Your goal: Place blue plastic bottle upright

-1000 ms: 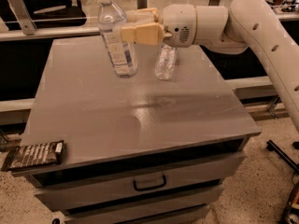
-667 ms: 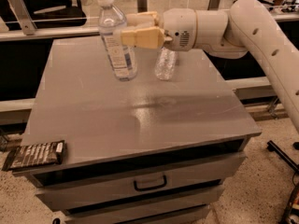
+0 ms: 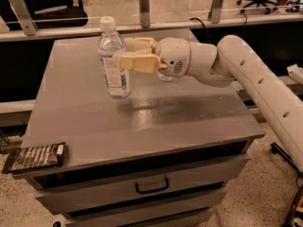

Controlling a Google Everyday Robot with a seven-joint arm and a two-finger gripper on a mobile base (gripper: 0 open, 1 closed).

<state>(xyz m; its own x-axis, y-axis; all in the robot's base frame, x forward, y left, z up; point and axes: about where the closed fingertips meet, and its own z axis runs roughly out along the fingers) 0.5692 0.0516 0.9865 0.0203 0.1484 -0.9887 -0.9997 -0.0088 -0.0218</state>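
The blue plastic bottle (image 3: 113,63), clear with a white cap and a blue-and-white label, is upright at the grey cabinet top (image 3: 142,117), left of the middle. My gripper (image 3: 124,53) reaches in from the right at the height of the bottle's shoulder. Its beige fingers (image 3: 138,63) are opening around the bottle, one in front and one behind. I cannot tell whether the bottle's base touches the table surface. The white arm (image 3: 246,74) stretches off to the right.
A smaller clear bottle (image 3: 164,75) is mostly hidden behind the gripper's wrist. A dark snack packet (image 3: 35,156) lies at the front left corner. A drawer with a handle (image 3: 151,186) is below. A glass railing (image 3: 142,8) runs behind the cabinet.
The gripper and the blue bottle have moved together down toward the cabinet top. The bottle stays upright. The smaller bottle is now covered by the wrist.
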